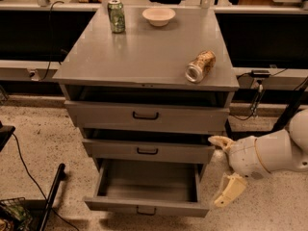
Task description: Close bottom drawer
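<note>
The bottom drawer (144,207) is the lowest of three grey drawers. It is pulled far out and its tray is empty, with a small dark handle (145,211) on the slim front panel. My gripper (223,166) is on the white arm at the lower right, just right of the cabinet's corner at the height of the bottom drawer. Its two cream fingers (230,190) are spread wide apart and hold nothing. The upper finger is close to the right end of the middle drawer (147,150).
The top drawer (146,115) and the middle drawer stand slightly out. On the cabinet top (139,57) are a green can (116,16), a white bowl (158,16) and a can lying on its side (200,66). A black pole (52,190) and cables lie on the floor at left.
</note>
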### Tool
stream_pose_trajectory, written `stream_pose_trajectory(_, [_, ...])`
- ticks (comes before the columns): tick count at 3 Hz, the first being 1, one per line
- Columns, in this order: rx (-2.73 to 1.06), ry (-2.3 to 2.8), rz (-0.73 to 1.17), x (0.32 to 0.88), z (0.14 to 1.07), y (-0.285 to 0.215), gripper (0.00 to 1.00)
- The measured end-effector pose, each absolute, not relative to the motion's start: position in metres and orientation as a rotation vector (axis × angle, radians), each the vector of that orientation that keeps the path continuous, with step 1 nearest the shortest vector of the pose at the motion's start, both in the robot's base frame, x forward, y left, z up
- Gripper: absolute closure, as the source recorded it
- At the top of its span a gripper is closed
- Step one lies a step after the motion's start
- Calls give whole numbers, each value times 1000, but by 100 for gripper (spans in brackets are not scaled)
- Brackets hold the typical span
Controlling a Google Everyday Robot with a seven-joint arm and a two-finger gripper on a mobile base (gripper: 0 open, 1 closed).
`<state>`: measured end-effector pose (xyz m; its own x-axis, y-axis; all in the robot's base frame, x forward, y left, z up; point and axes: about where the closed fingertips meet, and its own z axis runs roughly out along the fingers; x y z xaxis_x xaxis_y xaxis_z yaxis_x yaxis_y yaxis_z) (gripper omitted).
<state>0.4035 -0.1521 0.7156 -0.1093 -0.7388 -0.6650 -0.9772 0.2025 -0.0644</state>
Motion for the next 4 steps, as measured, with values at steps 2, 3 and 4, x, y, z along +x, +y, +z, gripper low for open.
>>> stream_pose_trajectory(2, [-1535,1823,706,391,587,-112,0])
stream_pose_trajectory(3, [-1506,1811,756,388,552,-105,0])
stream_pose_trajectory(4, [-1507,1811,757,387,552,-105,0])
